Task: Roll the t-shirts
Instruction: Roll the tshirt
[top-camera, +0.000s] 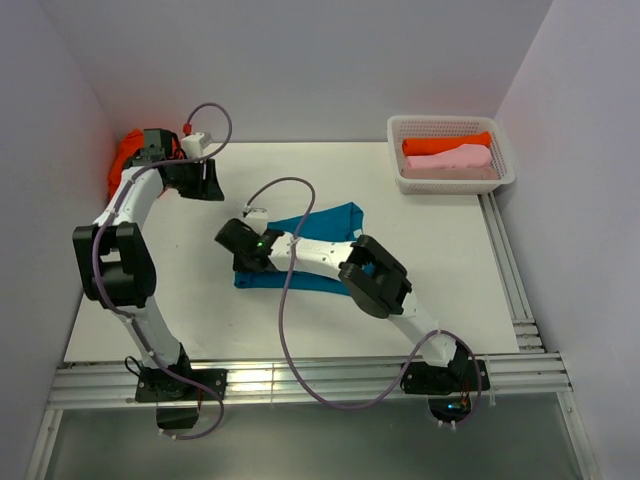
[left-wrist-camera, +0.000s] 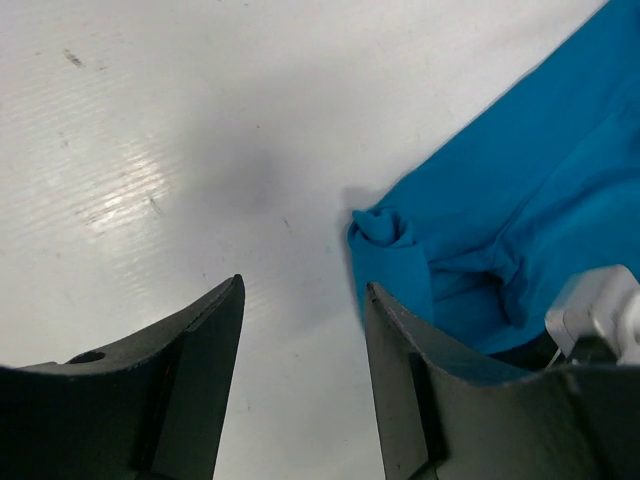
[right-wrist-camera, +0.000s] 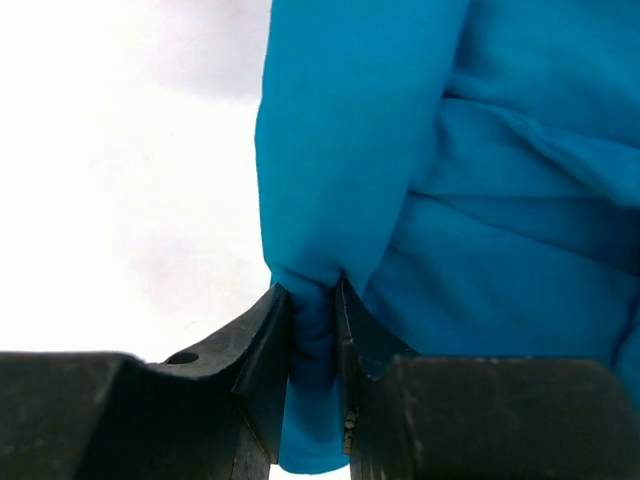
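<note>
A teal-blue t-shirt (top-camera: 328, 221) lies folded into a band in the middle of the white table. My right gripper (top-camera: 240, 252) is shut on a bunched fold at its left end; in the right wrist view the fabric (right-wrist-camera: 450, 200) is pinched between the fingers of that gripper (right-wrist-camera: 313, 295). My left gripper (top-camera: 205, 181) is open and empty, above bare table up and left of the shirt. In the left wrist view the shirt's crumpled corner (left-wrist-camera: 395, 235) lies just beyond the right finger of that gripper (left-wrist-camera: 303, 300).
A white mesh basket (top-camera: 450, 185) at the back right holds a rolled orange-red shirt (top-camera: 445, 144) and a rolled pale pink shirt (top-camera: 452, 160). Another orange-red shirt (top-camera: 124, 157) is bunched at the far left edge behind the left arm. Grey walls enclose the table.
</note>
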